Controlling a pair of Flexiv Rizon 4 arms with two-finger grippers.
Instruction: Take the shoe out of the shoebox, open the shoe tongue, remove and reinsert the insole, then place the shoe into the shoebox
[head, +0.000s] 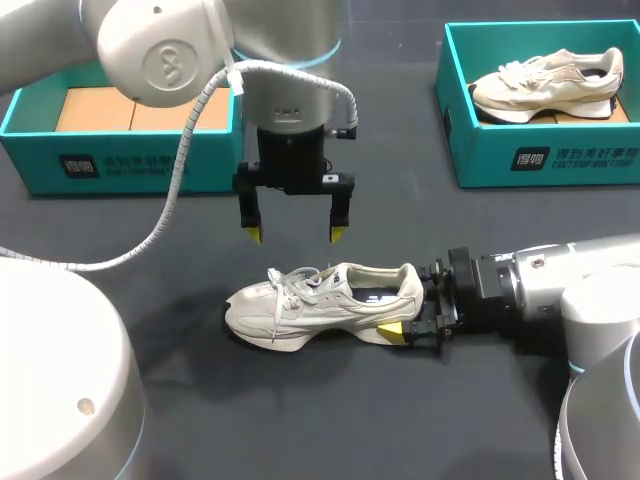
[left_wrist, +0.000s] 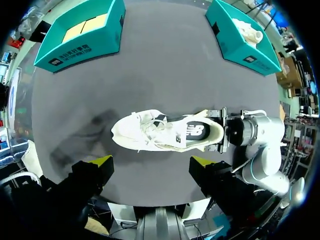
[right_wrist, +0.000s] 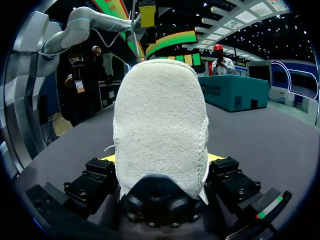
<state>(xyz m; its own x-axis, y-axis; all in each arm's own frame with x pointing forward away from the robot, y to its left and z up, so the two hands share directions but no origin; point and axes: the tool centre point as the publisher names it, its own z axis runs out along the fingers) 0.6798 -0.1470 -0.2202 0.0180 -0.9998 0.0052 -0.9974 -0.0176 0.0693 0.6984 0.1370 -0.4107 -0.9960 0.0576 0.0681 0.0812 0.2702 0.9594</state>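
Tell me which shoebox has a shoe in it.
The right box, at the far right: a pale shoe lies inside. The left box shows only a brown cardboard floor. The other shoe sits on the table between the right fingers.

Cream laced shoe (head: 320, 300) upright on dark table (head: 300, 420)

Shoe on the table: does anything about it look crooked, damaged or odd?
Nothing stands out. The cream-white lace-up sneaker stands upright on the dark table, heel clamped between the fingers of the right gripper. No damage shows.
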